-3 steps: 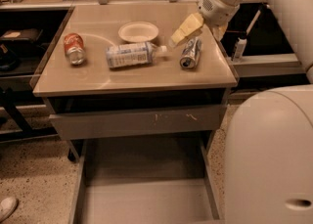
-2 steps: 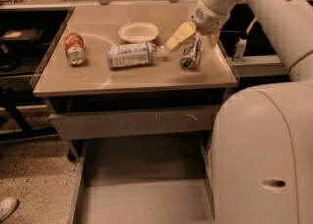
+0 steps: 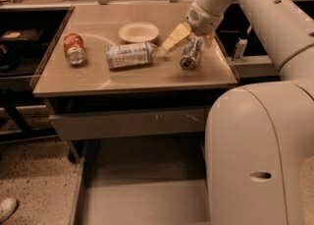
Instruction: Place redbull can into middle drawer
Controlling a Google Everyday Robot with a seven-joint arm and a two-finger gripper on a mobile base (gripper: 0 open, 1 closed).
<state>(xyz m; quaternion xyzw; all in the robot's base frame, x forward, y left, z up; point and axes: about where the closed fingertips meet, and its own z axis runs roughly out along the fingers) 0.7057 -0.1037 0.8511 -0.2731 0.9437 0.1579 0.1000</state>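
Reach made, redbull can not yet lifted, drawer waiting open.
The slim silver-and-blue redbull can point(image 3: 191, 54) lies on its side at the right of the tan surface point(image 3: 122, 79). The gripper point(image 3: 190, 43) sits over it with its cream fingers point(image 3: 175, 38) spread wide on either side. The long grey metal middle drawer point(image 3: 142, 204) stands pulled out below. Closing, lifting and placing remain.
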